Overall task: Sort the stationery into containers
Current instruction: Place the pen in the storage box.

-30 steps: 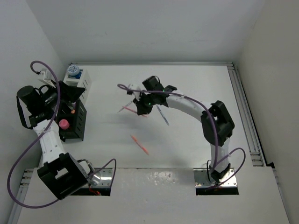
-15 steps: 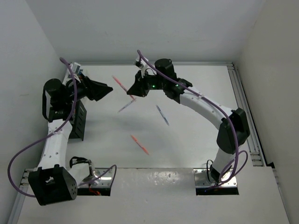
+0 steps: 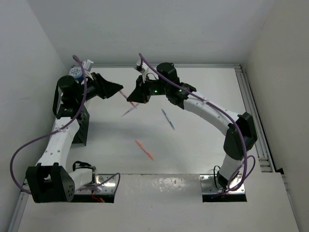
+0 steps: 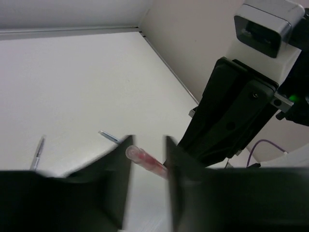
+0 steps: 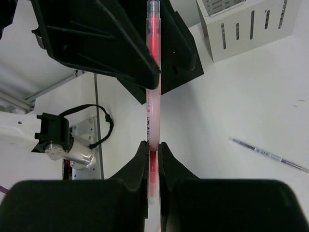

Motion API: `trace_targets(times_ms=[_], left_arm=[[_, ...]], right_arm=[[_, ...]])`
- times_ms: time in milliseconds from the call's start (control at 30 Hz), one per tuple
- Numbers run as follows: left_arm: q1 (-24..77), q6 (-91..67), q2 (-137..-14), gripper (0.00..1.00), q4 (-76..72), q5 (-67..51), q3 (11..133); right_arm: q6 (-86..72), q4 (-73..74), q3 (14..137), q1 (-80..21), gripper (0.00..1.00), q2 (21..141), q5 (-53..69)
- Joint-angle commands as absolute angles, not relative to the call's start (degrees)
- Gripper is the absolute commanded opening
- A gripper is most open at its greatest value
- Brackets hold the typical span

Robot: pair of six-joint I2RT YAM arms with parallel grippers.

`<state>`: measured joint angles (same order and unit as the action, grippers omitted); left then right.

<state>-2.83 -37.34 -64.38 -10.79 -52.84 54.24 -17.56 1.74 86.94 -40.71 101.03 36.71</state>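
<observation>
Item: pink pen (image 5: 152, 96), lifted clear of the table (image 3: 203, 140), between my two arms.
My right gripper (image 5: 152, 145): pinched tight on one end of it.
My left gripper (image 4: 147, 147): fingers spread, flanking the pen's other end, gap visible.
Loose on the table: blue-purple pen (image 5: 270, 155), orange pen (image 3: 145, 150).
Far left corner: white box (image 5: 246, 29).

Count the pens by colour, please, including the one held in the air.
pink pen: 1
purple pen: 1
blue pen: 1
orange pen: 1
Total: 4
</observation>
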Motion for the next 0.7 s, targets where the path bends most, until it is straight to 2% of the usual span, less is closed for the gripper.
trace_targets(times_ms=[0,67,133,200,233,300,367,467,667], left_arm=[[-2.0,-36.5,-64.8,0.24,-12.9,-50.8,57.3],[-2.3,-36.2,-65.0,0.08,-12.9,-50.9,57.8],[-4.4,-34.0,-64.9,0.00,-10.6,-49.9,59.4],[-6.8,-26.4,-64.8,0.00,-7.7,-46.9,63.6],[-9.1,-22.1,-65.3,0.00,-1.5,-44.7,65.9],[-10.7,-8.4,-68.4,0.00,6.7,-33.9,74.8],[-14.0,-1.8,-72.1,0.00,11.5,-25.8,79.6],[-20.6,2.1,-75.9,0.00,7.3,-23.6,79.7],[-25.0,3.9,-82.6,0.00,1.7,-24.2,78.6]], right_arm=[[-18.3,-1.1,87.1,-41.3,0.00,99.8,38.1],[-18.5,-1.1,87.4,-41.4,0.00,99.9,37.7],[-19.1,-0.4,88.0,-41.0,0.26,100.4,36.5],[-20.3,-0.3,87.9,-39.6,0.49,100.4,35.9],[-20.6,-0.2,87.6,-38.9,0.53,100.5,35.7],[-19.9,1.4,86.2,-36.8,0.55,100.3,34.6],[-17.5,3.1,84.0,-34.9,0.55,100.2,33.2],[-11.3,6.5,79.2,-32.4,0.54,100.0,29.1],[-7.6,10.0,75.1,-29.5,0.52,100.9,18.0]])
